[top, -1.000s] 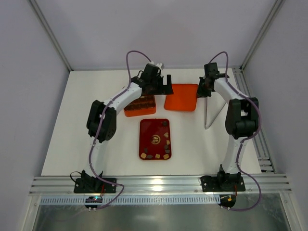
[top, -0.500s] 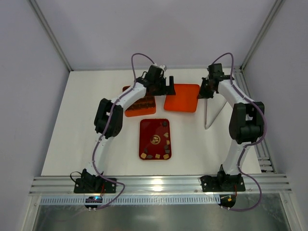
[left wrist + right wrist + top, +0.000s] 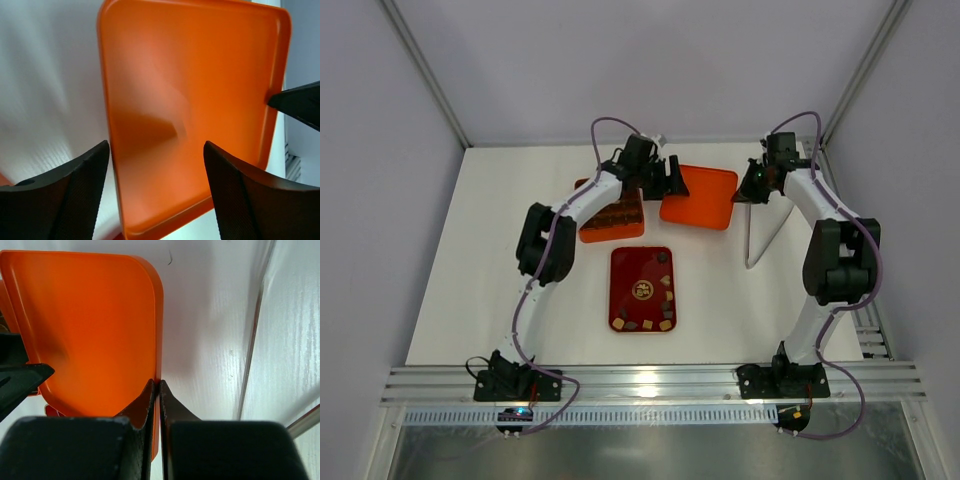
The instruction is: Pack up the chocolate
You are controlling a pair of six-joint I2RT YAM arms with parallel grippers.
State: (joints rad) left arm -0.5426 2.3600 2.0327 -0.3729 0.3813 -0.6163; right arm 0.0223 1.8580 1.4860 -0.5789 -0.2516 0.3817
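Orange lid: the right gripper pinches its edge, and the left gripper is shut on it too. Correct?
No: the left gripper is open, fingers wide apart (left wrist view). The right gripper does pinch the edge of the orange lid.

The top view looks steeply down from behind the arm bases [image 3: 515, 380], whole table [image 3: 470, 270] in frame. Both wrist cameras sit very close — each faces the same orange tray [image 3: 705, 200], from opposite edges.
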